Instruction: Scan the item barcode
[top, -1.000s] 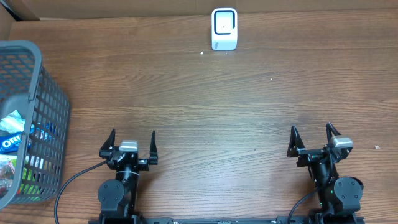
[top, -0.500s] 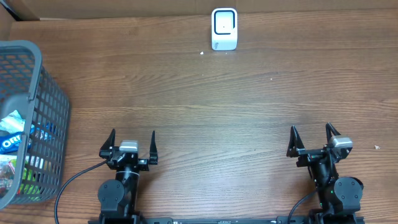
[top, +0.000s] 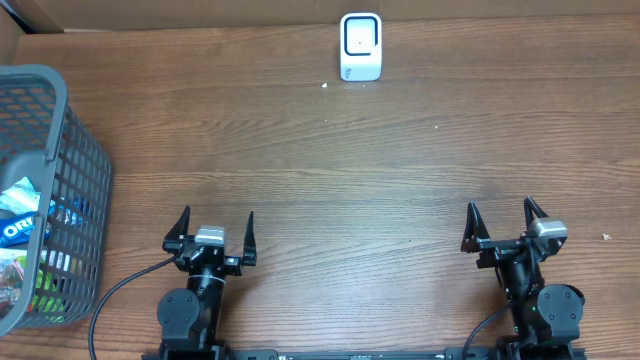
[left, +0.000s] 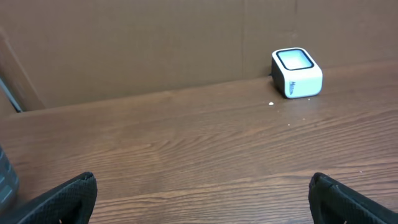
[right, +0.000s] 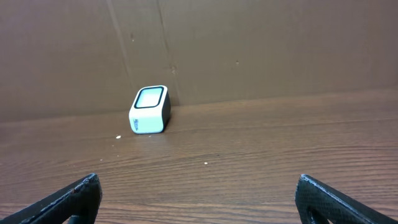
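My overhead camera looks straight down on the table (top: 330, 150), while both wrist cameras sit low at the near edge, facing far (all three share the white scanner (top: 360, 46)).

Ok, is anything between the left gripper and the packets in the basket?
Only the mesh wall of the basket, around the packets; the table from there to the open left gripper is bare.

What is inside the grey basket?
The basket holds snack packets: an Oreo pack and a green packet show. The mesh wall and the picture's edge hide the rest.
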